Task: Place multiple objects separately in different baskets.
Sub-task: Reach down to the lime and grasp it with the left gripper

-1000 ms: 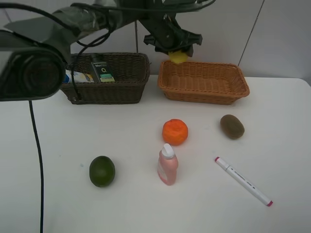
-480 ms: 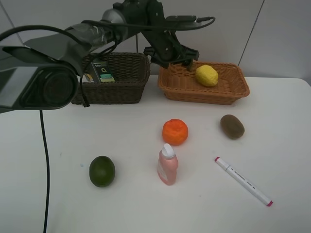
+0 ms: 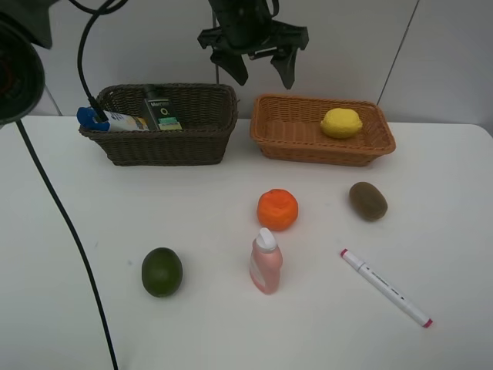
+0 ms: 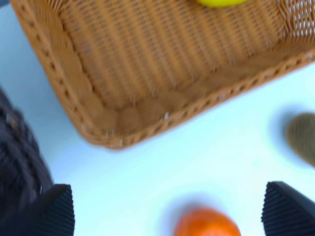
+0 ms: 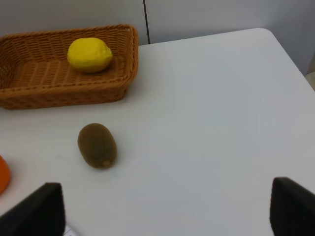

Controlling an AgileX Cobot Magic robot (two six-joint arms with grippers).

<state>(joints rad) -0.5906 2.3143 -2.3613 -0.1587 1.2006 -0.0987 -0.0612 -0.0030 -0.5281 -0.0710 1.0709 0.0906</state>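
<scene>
Yellow lemon [image 3: 341, 123] lies in your tan basket [image 3: 323, 152], apart from the bottles [image 3: 163, 112] in the dark basket [image 3: 166, 148], so fruit likely belongs here. Your left gripper [image 3: 263, 75] hangs spread and empty above its left end. The right gripper [image 5: 167, 209], also spread, overlooks the kiwi [image 5: 97, 145].

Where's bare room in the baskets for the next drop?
Tan basket: left and middle floor bare, lemon at its right end. Dark basket: right end free; blue-capped bottle and black-green bottle crowd its left and middle. Left gripper hangs open above, near where the baskets meet.
</scene>
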